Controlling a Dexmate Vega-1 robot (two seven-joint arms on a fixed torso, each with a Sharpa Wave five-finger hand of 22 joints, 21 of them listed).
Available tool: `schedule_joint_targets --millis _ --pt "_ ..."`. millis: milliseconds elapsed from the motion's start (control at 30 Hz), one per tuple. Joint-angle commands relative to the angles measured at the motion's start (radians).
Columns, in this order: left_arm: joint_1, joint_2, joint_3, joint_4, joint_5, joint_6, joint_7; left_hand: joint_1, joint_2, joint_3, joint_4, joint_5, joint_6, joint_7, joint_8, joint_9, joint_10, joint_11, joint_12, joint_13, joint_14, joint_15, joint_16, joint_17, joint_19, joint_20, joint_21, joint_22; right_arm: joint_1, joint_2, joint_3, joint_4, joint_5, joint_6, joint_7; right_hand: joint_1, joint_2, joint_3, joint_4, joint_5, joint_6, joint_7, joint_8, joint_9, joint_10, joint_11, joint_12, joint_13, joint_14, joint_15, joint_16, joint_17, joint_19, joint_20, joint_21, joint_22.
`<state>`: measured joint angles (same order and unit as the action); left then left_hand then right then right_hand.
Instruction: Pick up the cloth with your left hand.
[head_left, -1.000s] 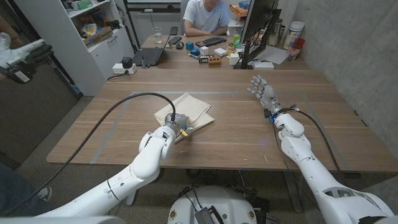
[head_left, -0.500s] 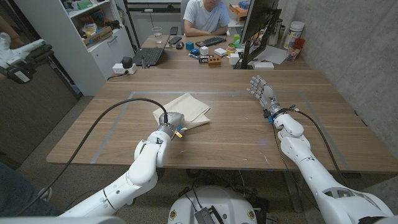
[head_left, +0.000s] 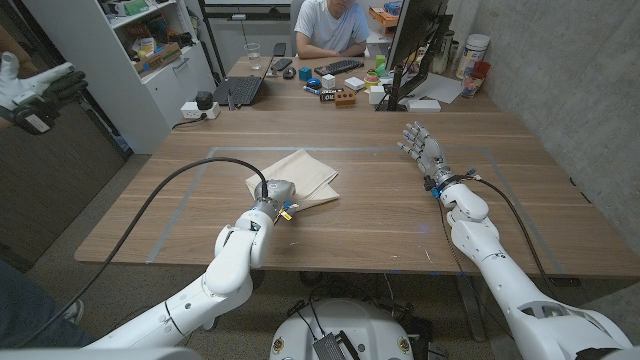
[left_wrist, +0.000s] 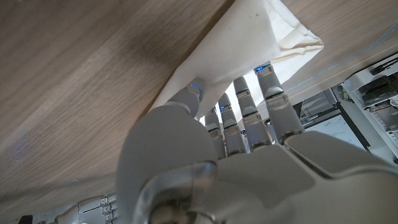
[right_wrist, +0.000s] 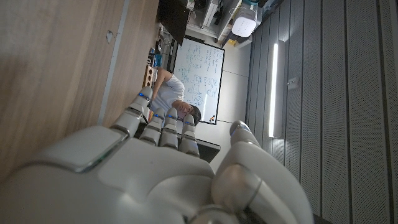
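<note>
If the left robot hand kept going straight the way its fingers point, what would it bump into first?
The cloth. The left robot hand is at the cloth's near edge, its fingers reaching over the fabric. Whether they already touch it is hard to tell.

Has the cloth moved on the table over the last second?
Yes. The cloth slid slightly toward the robot's left with the left hand on its near corner; its right corner sits further from the right hand.

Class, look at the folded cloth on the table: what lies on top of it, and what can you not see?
The left hand is at the cloth's near corner, fingers over its edge. The cloth lies on the table; whether anything is under it is hidden.
</note>
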<state>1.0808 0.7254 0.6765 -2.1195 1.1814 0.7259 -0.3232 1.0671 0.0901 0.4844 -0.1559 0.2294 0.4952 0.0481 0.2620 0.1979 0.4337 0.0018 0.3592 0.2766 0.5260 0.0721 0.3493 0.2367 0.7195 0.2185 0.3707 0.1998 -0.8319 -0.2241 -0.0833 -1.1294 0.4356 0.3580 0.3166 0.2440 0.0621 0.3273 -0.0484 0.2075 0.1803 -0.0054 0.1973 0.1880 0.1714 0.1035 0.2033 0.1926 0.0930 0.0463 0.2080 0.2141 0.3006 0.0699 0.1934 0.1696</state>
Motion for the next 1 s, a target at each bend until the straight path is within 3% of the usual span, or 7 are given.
schedule_joint_targets --millis 33,333,667,767,833,933,1000 --pt "-0.026 0.004 0.019 0.010 -0.063 0.018 0.005 -0.019 -0.006 -0.013 0.005 -0.004 0.004 0.001 -0.006 0.004 0.004 0.003 -0.001 0.006 -0.010 0.006 -0.007 0.000 -0.009 0.002 -0.003 -0.001 0.016 0.012 0.004 0.026 0.009 0.011 0.016 -0.007 -0.001 0.004 -0.004 0.006 0.003 -0.002 0.001 0.003 0.012 -0.002 0.000 0.004 0.007 -0.001 0.003 0.003 0.003 0.009 0.001 0.004" --pt "-0.024 0.002 0.025 0.011 -0.135 0.041 0.064 0.032 0.015 -0.001 -0.019 0.003 0.019 0.014 -0.008 0.005 0.036 -0.003 0.008 0.012 0.026 -0.008 0.007 0.000 0.001 -0.002 0.000 -0.002 0.028 0.016 -0.001 0.032 0.002 0.013 0.025 -0.009 -0.001 0.003 -0.005 0.006 0.004 -0.001 0.001 0.003 0.013 -0.002 0.001 0.005 0.011 -0.002 0.005 0.003 0.004 0.010 0.001 0.004" --pt "-0.027 0.002 0.054 0.006 -0.164 0.072 0.122 0.164 0.031 0.039 -0.031 0.015 0.124 0.012 0.018 0.012 0.158 -0.038 0.048 0.037 0.150 -0.054 0.042 -0.006 0.182 -0.028 0.084 -0.003 0.028 0.022 -0.002 0.031 0.006 0.016 0.034 -0.010 -0.001 0.003 -0.006 0.007 0.005 -0.002 0.001 0.003 0.014 -0.004 0.001 0.005 0.012 -0.003 0.005 0.003 0.004 0.011 0.001 0.004" --pt "-0.018 0.006 0.057 0.003 -0.177 0.068 0.174 0.188 0.024 0.045 -0.030 0.015 0.163 0.010 0.032 0.016 0.192 -0.038 0.060 0.045 0.186 -0.071 0.050 -0.006 0.238 -0.048 0.110 -0.006 0.021 0.022 0.000 0.021 0.005 0.015 0.028 -0.010 -0.001 0.003 -0.006 0.007 0.005 -0.002 0.001 0.003 0.014 -0.004 0.000 0.005 0.012 -0.003 0.005 0.003 0.003 0.012 0.001 0.004" --pt "-0.009 0.002 0.052 0.002 -0.193 0.072 0.208 0.217 0.024 0.055 -0.029 0.016 0.212 0.005 0.052 0.027 0.253 -0.060 0.083 0.059 0.249 -0.092 0.069 -0.004 0.294 -0.079 0.138 -0.010 0.017 0.020 0.001 0.013 0.006 0.011 0.027 -0.010 -0.001 0.003 -0.006 0.007 0.005 -0.002 0.001 0.003 0.014 -0.002 0.000 0.005 0.013 -0.003 0.005 0.003 0.004 0.011 0.001 0.004" --pt "-0.010 0.005 0.056 -0.006 -0.210 0.086 0.210 0.255 0.025 0.060 -0.026 0.016 0.332 0.006 0.107 0.051 0.352 -0.045 0.122 0.089 0.374 -0.150 0.117 0.014 0.344 -0.124 0.171 -0.014 0.012 0.020 0.001 0.007 0.008 0.011 0.026 -0.010 -0.001 0.003 -0.006 0.007 0.005 -0.002 0.001 0.003 0.014 -0.003 0.000 0.005 0.013 -0.002 0.005 0.003 0.004 0.012 0.001 0.004" --pt "-0.024 0.012 0.074 -0.008 -0.199 0.103 0.180 0.275 0.024 0.057 -0.027 0.015 0.413 0.024 0.151 0.069 0.423 -0.063 0.156 0.117 0.446 -0.165 0.144 0.025 0.368 -0.145 0.191 -0.013 0.011 0.019 -0.001 0.005 0.008 0.008 0.028 -0.011 -0.001 0.003 -0.006 0.007 0.005 -0.002 0.001 0.003 0.014 -0.004 0.000 0.005 0.013 -0.002 0.005 0.003 0.003 0.012 0.001 0.004"
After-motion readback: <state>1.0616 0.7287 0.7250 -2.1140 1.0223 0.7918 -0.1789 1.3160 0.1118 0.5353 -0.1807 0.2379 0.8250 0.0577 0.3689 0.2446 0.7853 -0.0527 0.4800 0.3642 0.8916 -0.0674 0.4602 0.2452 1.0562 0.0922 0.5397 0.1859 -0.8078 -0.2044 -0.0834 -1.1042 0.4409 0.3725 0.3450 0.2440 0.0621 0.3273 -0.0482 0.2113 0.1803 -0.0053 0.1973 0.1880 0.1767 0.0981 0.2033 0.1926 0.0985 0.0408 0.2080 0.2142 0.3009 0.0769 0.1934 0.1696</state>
